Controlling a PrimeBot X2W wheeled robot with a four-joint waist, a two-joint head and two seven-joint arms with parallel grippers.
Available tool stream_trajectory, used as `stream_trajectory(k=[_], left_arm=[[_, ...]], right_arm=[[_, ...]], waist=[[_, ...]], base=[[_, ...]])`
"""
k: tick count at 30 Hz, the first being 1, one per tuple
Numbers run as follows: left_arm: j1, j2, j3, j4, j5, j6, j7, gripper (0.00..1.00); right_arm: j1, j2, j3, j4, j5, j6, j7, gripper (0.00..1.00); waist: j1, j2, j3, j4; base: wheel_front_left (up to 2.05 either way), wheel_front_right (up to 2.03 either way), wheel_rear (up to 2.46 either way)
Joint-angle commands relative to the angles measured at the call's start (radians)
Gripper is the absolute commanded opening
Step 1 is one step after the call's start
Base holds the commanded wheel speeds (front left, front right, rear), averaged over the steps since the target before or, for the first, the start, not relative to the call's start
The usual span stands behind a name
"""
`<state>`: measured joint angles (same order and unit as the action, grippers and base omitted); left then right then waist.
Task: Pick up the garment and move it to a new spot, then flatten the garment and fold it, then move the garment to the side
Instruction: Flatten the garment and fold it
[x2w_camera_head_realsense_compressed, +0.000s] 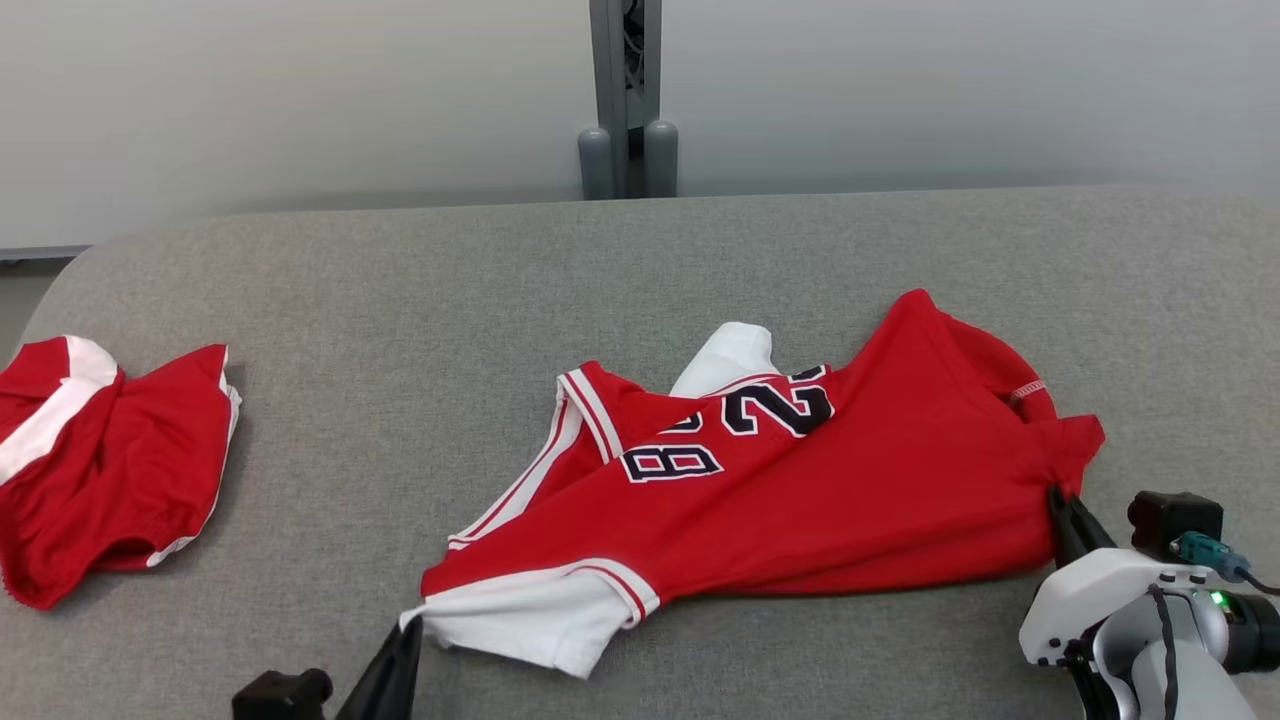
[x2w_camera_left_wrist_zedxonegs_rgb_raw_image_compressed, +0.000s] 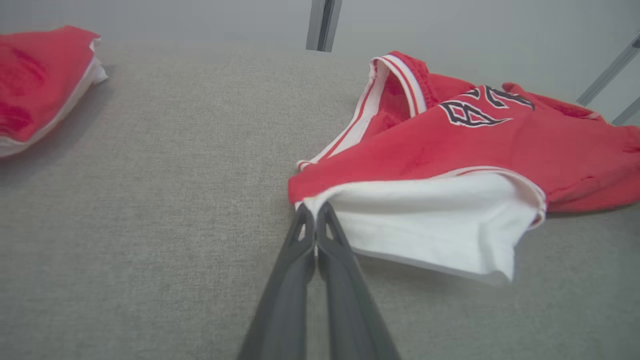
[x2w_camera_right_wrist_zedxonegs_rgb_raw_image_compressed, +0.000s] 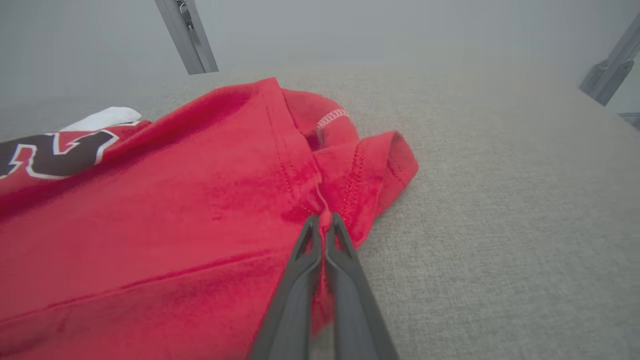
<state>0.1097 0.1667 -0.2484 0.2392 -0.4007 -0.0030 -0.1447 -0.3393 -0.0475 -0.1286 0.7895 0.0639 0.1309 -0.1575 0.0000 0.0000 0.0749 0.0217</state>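
Observation:
The garment (x2w_camera_head_realsense_compressed: 800, 490) is a red jersey with white sleeves and a dark number, lying crumpled right of centre on the grey surface. My left gripper (x2w_camera_head_realsense_compressed: 412, 630) is shut on the corner of its white sleeve (x2w_camera_left_wrist_zedxonegs_rgb_raw_image_compressed: 425, 225) at the near left. In the left wrist view the left gripper (x2w_camera_left_wrist_zedxonegs_rgb_raw_image_compressed: 314, 210) pinches that white edge. My right gripper (x2w_camera_head_realsense_compressed: 1058, 495) is shut on the red hem at the garment's right end. In the right wrist view the right gripper (x2w_camera_right_wrist_zedxonegs_rgb_raw_image_compressed: 324, 220) has red cloth (x2w_camera_right_wrist_zedxonegs_rgb_raw_image_compressed: 200, 215) bunched between its tips.
A second red and white garment (x2w_camera_head_realsense_compressed: 100, 460) lies bunched at the far left edge of the grey padded surface (x2w_camera_head_realsense_compressed: 400, 300). A grey post (x2w_camera_head_realsense_compressed: 625, 100) stands behind the surface's far edge against a pale wall.

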Motion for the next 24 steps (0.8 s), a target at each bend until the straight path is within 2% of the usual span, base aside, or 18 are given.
stream_trajectory(k=[1, 6, 9, 10, 12, 14, 20, 24], left_arm=[[-0.014, -0.007, 0.018, -0.015, -0.023, 0.001, -0.022, 0.00], [-0.022, -0.024, 0.074, -0.063, -0.089, -0.005, -0.059, 0.00], [-0.036, -0.022, 0.118, -0.113, -0.130, -0.010, -0.073, 0.00], [-0.039, -0.016, 0.129, -0.129, -0.137, -0.011, -0.075, 0.00], [-0.045, -0.005, 0.147, -0.162, -0.153, -0.008, -0.065, 0.00], [-0.044, 0.011, 0.160, -0.194, -0.155, 0.001, -0.049, 0.00], [-0.015, 0.034, 0.185, -0.257, -0.168, 0.020, -0.030, 0.00], [-0.051, 0.033, 0.190, -0.312, -0.212, -0.008, -0.008, 0.00]], right_arm=[[0.003, -0.006, -0.001, -0.023, 0.003, 0.000, -0.017, 0.00], [0.019, -0.007, -0.011, -0.093, 0.022, 0.000, -0.041, 0.00], [0.029, -0.014, -0.010, -0.163, 0.040, 0.000, -0.047, 0.18], [0.034, -0.019, -0.003, -0.189, 0.046, 0.000, -0.046, 0.21], [0.048, -0.030, 0.008, -0.243, 0.054, 0.000, -0.034, 0.09], [0.068, -0.034, 0.020, -0.294, 0.067, 0.000, -0.007, 0.02], [0.146, -0.043, 0.045, -0.445, 0.102, 0.000, 0.043, 0.00], [0.167, -0.045, 0.035, -0.540, 0.145, 0.000, 0.058, 0.00]], waist=[[0.0000, 0.0000, -0.010, -0.008], [0.0000, 0.0000, -0.029, -0.019], [0.0000, 0.0000, -0.046, -0.026], [0.0000, 0.0000, -0.051, -0.029], [0.0000, 0.0000, -0.063, -0.036], [0.0000, 0.0000, -0.072, -0.043], [0.0000, 0.0000, -0.069, -0.053], [0.0000, 0.0000, -0.069, -0.052]], base=[[0.00, 0.00, 0.00], [0.00, 0.00, 0.00], [0.00, 0.00, 0.00], [0.00, 0.00, 0.00], [0.00, 0.00, 0.00], [0.00, 0.00, 0.00], [0.00, 0.00, 0.00], [0.00, 0.00, 0.00]])
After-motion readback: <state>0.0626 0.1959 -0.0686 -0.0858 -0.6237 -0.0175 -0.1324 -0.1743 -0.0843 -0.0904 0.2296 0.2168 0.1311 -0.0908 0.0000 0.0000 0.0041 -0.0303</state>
